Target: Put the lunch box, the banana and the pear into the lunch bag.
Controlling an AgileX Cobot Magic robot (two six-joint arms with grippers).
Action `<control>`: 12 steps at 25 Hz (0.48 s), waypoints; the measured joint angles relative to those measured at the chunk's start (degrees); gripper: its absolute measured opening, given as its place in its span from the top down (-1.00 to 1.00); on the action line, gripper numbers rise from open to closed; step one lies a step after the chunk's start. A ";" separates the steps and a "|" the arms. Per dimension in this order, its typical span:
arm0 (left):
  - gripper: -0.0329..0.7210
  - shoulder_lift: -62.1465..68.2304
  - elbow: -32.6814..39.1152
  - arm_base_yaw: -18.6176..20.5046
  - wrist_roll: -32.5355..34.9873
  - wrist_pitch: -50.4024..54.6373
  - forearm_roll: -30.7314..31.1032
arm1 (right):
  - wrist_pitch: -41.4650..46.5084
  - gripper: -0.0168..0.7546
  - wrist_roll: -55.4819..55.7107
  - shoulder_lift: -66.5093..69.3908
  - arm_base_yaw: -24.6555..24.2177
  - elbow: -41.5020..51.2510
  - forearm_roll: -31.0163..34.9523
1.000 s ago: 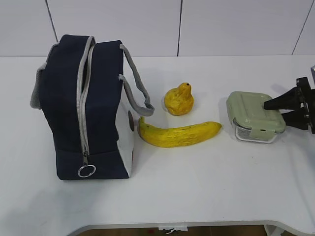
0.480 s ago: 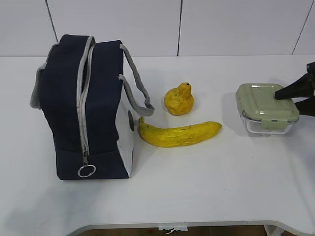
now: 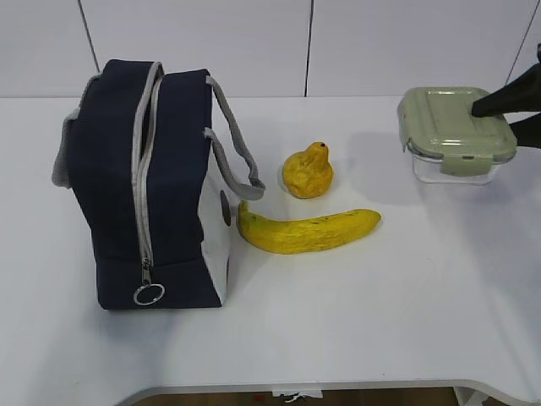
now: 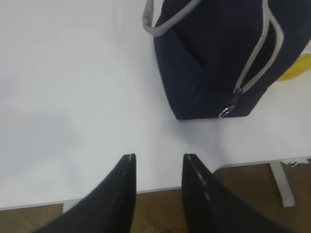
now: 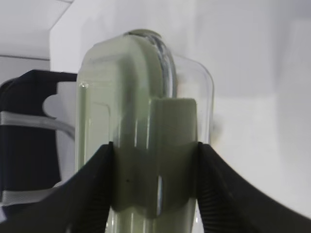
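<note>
My right gripper (image 3: 499, 117) is shut on the lunch box (image 3: 455, 131), green lid and clear base, and holds it in the air at the right edge of the exterior view; in the right wrist view the lunch box (image 5: 146, 121) sits between the two fingers of my right gripper (image 5: 154, 148). The navy lunch bag (image 3: 152, 186) stands at the left with its zipper partly open. The pear (image 3: 308, 172) and the banana (image 3: 308, 230) lie on the table beside the bag. My left gripper (image 4: 158, 158) is open and empty over the table's front edge, near the lunch bag (image 4: 223, 53).
The white table (image 3: 380, 321) ends at a rounded front edge. A white panelled wall (image 3: 338, 42) stands behind it. The bag's grey handles (image 3: 232, 139) hang toward the fruit. A table leg (image 4: 282, 184) shows below the edge in the left wrist view.
My right gripper has lifted the lunch box off the table and carried it up and slightly back. The bag, pear and banana have not moved.
</note>
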 joint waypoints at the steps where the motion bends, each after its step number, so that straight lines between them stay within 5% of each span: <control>1: 0.23 2.16 -0.87 0.00 0.00 0.00 -1.54 | 0.25 -0.02 0.45 -0.71 1.03 0.00 0.38; 7: -0.09 15.13 -7.88 0.00 0.00 -1.82 -10.28 | 0.52 -0.02 1.39 -3.31 6.09 0.00 3.46; 12: -0.14 27.77 -13.13 0.00 0.00 -2.15 -16.20 | 0.61 -0.02 1.58 -3.65 10.94 -0.55 7.94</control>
